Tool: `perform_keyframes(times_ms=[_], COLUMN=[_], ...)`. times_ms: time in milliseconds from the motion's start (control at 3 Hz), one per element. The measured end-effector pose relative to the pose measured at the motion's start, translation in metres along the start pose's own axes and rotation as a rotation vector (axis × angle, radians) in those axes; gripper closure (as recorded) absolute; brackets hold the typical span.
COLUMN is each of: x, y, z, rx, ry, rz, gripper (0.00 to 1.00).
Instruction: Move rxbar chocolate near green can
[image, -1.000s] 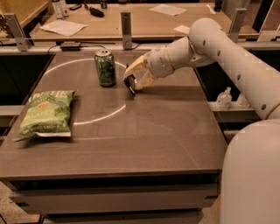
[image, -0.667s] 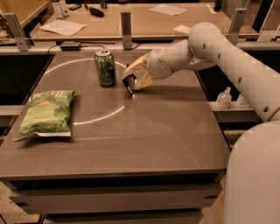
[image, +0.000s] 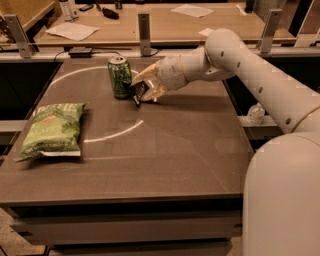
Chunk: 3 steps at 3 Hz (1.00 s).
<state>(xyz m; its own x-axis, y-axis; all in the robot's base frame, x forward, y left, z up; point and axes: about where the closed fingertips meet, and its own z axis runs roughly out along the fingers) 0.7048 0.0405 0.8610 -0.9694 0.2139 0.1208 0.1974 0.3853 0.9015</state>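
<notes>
The green can (image: 120, 76) stands upright at the back left of the table, green with pale print and a silver top. My gripper (image: 142, 91) reaches in from the right and sits just right of the can. It is opening around the rxbar chocolate (image: 138, 92), a small dark bar held tilted, its lower end touching or just above the tabletop. The bar is right at the can's right side. The fingers (image: 150, 80) cover much of the bar.
A large green chip bag (image: 52, 129) lies flat at the left of the table (image: 165, 160). A metal post (image: 145, 27) and a railing stand behind the can. A second desk with papers lies beyond. My arm spans the right side.
The gripper and the bar have shifted slightly left, closer to the can. The can and chip bag have not moved.
</notes>
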Motion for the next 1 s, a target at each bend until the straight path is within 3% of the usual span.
perform_keyframes(times_ms=[333,1000], x=[0.0034,0.0019], y=[0.0002,-0.0001], z=[0.0073,0.0058], rx=[0.034,0.053], ry=[0.061,0.089], rz=[0.045,0.097], gripper=[0.6,0.14])
